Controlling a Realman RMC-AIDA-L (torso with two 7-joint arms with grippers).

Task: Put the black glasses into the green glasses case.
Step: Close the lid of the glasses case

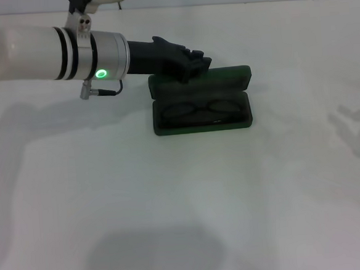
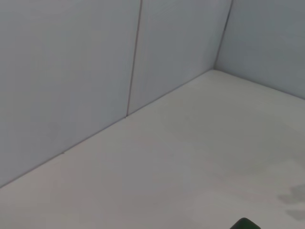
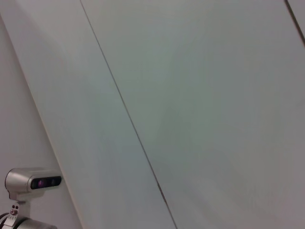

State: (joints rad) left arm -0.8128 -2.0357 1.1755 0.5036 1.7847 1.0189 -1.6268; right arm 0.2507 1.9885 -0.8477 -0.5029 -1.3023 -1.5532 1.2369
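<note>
Currently: black glasses (image 1: 198,112) lying inside the open green glasses case (image 1: 203,127) on the table (image 1: 235,217). Left gripper (image 1: 193,65) over the raised lid's left end; finger spread and hold cannot be told. Risk: a careless nudge tips the lid or shifts the case.

Lab booth: white table (image 1: 186,221), panelled walls (image 2: 71,71)

Evenly and brightly lit from overhead, with soft grey shadows on the white table (image 1: 246,192) below the left arm (image 1: 51,54). Slightly hazy throughout; dark case (image 1: 201,109) interior low in contrast.
</note>
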